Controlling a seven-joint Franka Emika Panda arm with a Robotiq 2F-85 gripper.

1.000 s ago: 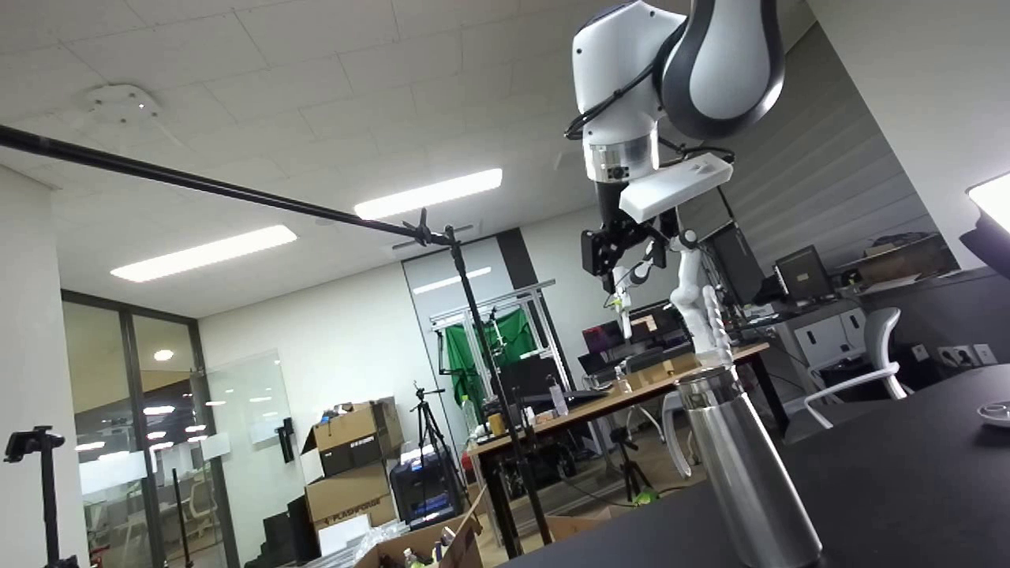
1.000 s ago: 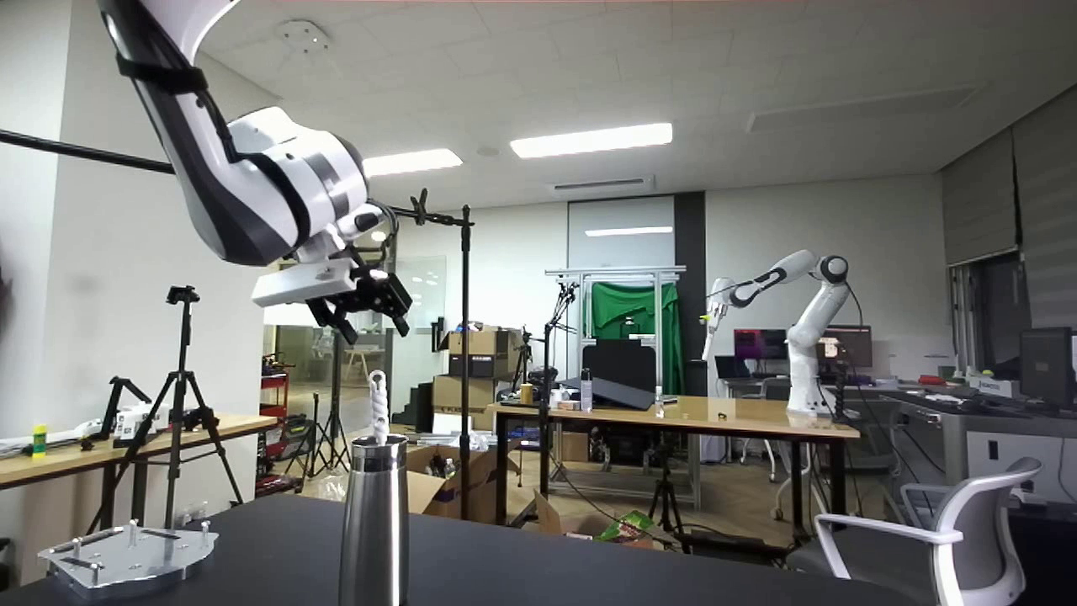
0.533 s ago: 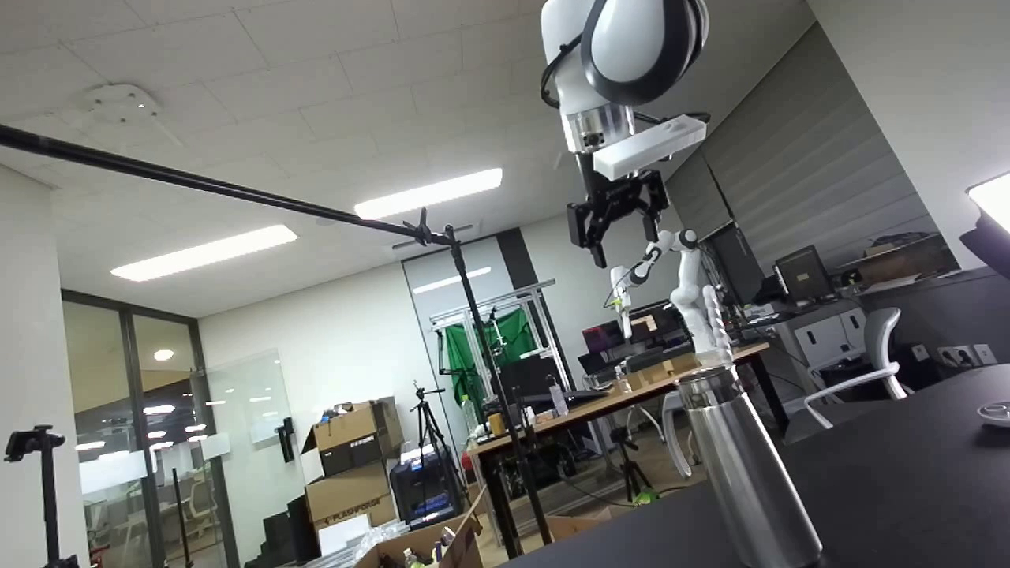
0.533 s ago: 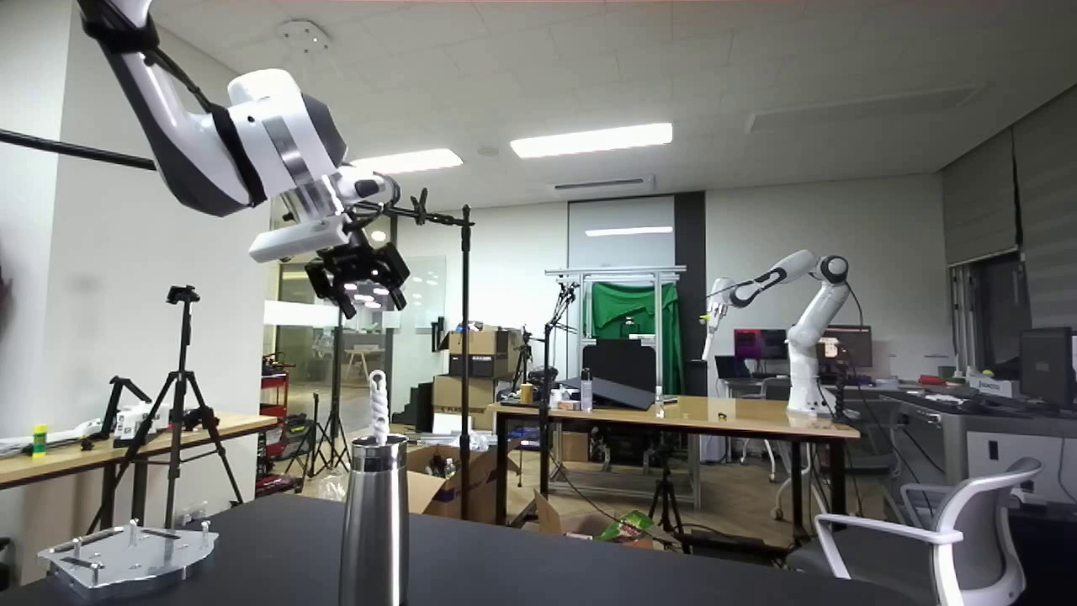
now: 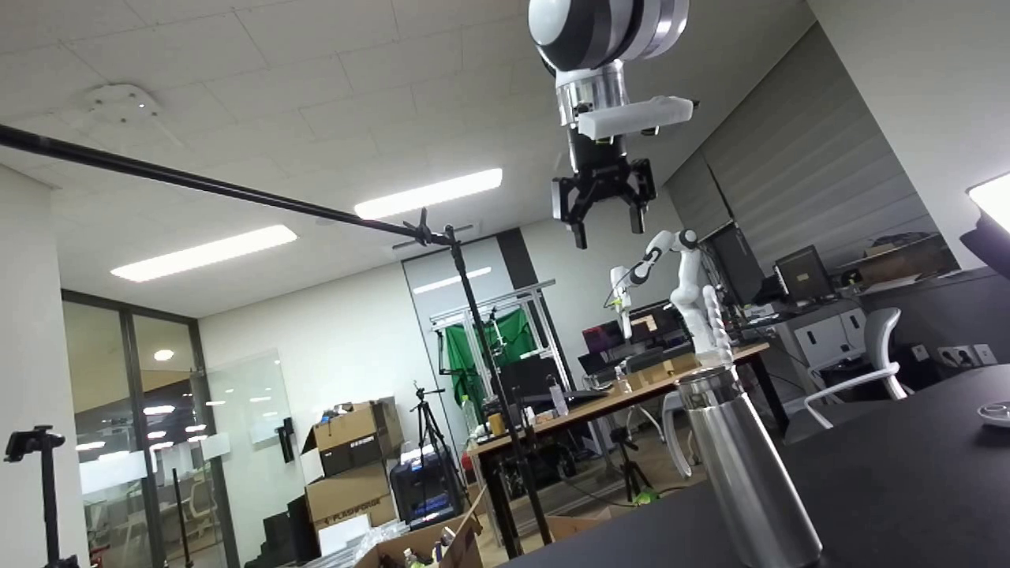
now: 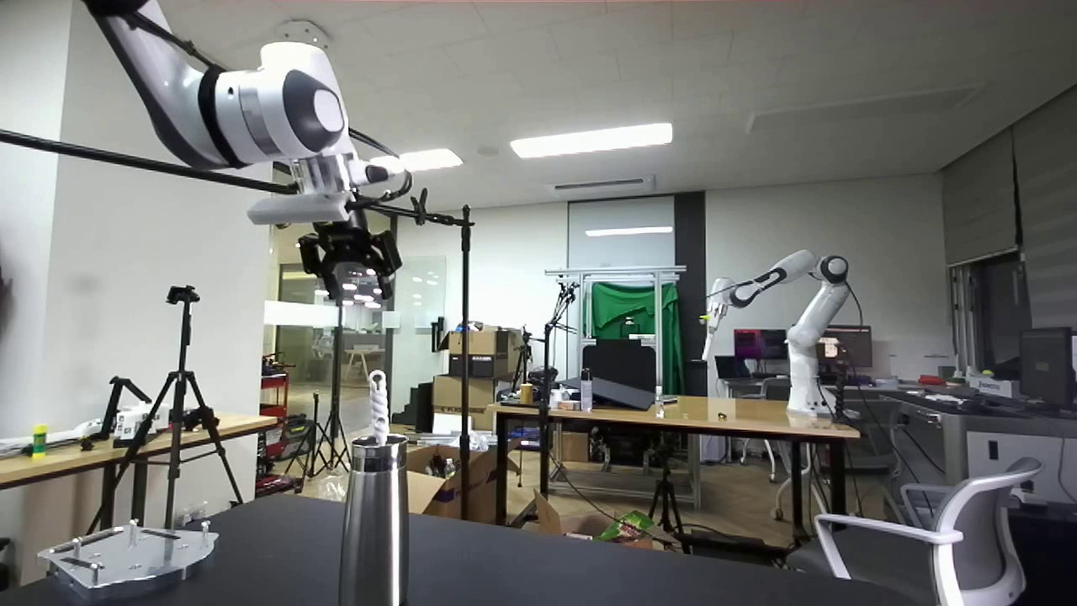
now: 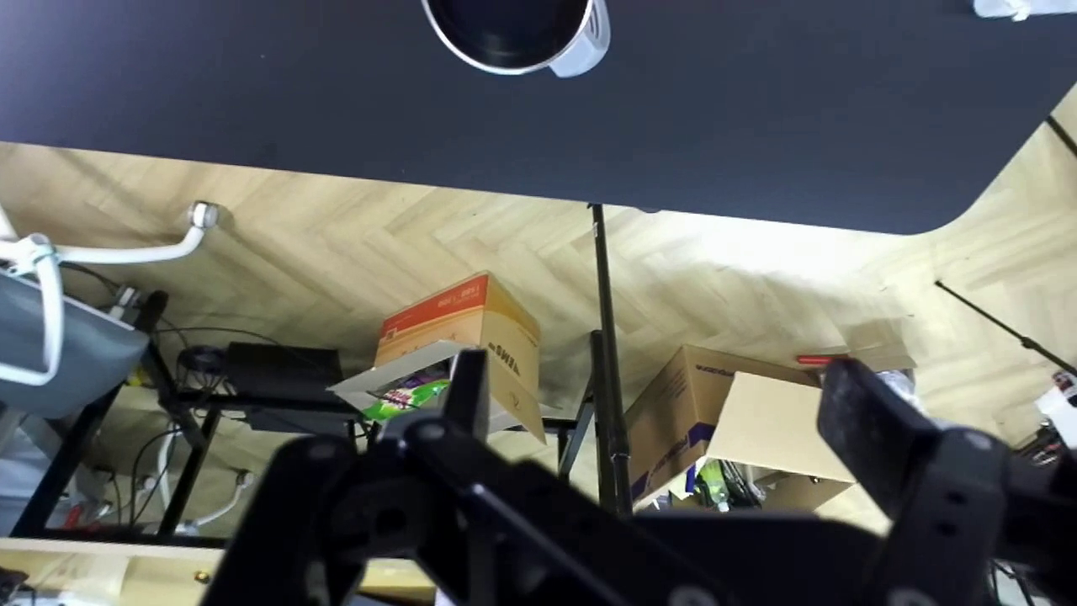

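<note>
My gripper (image 5: 609, 229) (image 6: 360, 288) (image 7: 660, 383) hangs in the air, fingers spread wide and pointing down, with nothing between them. Below it, in both exterior views, a steel tumbler (image 5: 750, 473) (image 6: 374, 522) stands upright on the black table (image 6: 538, 560). A white twisted piece (image 5: 715, 319) (image 6: 379, 408) rises above the tumbler's rim; whether it is inside or behind I cannot tell. At the top of the wrist view, partly cut off, is a round vessel (image 7: 484, 66) with a bright rim and dark interior. A pale part (image 7: 585, 49) shows beside that rim.
A metal plate with pegs (image 6: 130, 560) lies on the table's left. A black pole stand (image 6: 465, 362) rises beyond the table. On the floor past its edge stand open cardboard boxes (image 7: 766, 404). A chair (image 6: 925, 539) and another robot arm (image 6: 808, 328) are farther right.
The arm has risen, lifting the gripper higher above the tumbler. From a slanted pose the gripper has turned a little closer to straight down, but is still tilted. Its fingers stay spread; the tumbler has not moved.
</note>
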